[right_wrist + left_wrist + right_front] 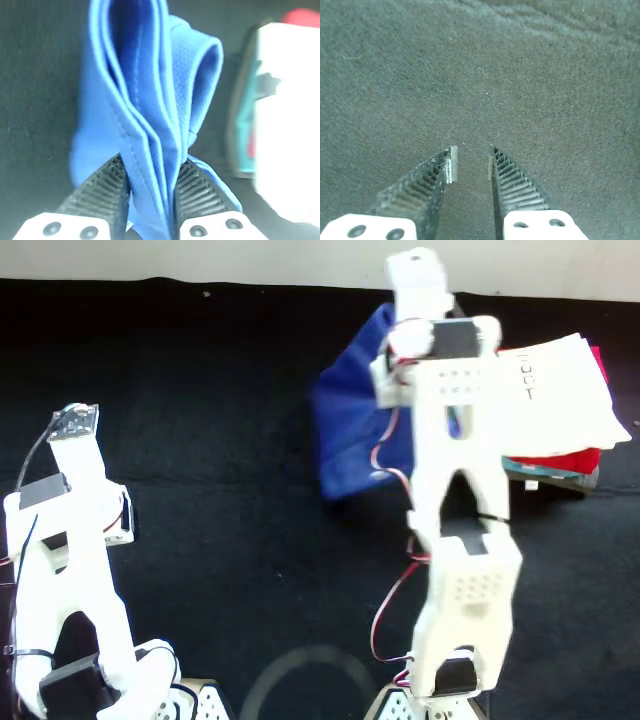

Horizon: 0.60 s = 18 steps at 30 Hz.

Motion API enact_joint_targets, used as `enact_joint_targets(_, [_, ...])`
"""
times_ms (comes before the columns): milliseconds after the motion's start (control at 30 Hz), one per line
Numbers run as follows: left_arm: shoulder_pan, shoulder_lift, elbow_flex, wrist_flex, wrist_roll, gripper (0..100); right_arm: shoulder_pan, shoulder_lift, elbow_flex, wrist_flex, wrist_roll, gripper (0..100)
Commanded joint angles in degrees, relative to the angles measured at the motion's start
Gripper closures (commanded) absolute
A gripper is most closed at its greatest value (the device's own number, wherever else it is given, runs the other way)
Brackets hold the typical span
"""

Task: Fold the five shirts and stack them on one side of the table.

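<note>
Clock directions are read on the high view, with table centre as the dial.

- Black-covered table (220,440) spans the view below a strip of white wall.
- Right arm (455,490): base at 5 o'clock, stretched toward 1 o'clock, with its far end over the blue cloth.
- Left arm (70,570): base at 8 o'clock, folded up, with its tip at about 9 o'clock over bare cloth.
- Blue shirt (350,440): bunched at roughly 1 o'clock, just beside the stack. We can't tell whether the two touch, because the arm covers that edge. In the right wrist view it hangs in several folded layers running away from the camera.
- Stack at 2 to 3 o'clock, by the table's right edge. White shirt (555,390) is on top, and a red shirt (560,460) shows underneath along the near side.
- Under the red we see a teal layer (535,472). It's probably another shirt, but the view is too poor to be sure.
- Right gripper (150,165): jaws pinching the blue shirt, with fabric layers squeezed between both ridged pads.
- Left gripper (470,162): jaws spread with a clear gap, nothing between them, pointing down at bare table cloth well apart from the shirts.
</note>
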Motion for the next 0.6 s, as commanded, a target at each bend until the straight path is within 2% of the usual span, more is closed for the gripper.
enact_joint_targets(0, [-0.4,-0.04,-2.24,0.09,-0.35,88,3.21,-8.13,-0.92,0.66,4.04,99.2])
enact_joint_targets(333, [-0.13,-0.04,-2.24,0.09,-0.35,88,12.44,-18.07,-0.75,0.66,12.48,99.2])
enact_joint_targets(567, [-0.13,-0.04,-2.24,0.09,-0.35,88,20.53,-17.89,-0.75,0.4,20.22,99.2])
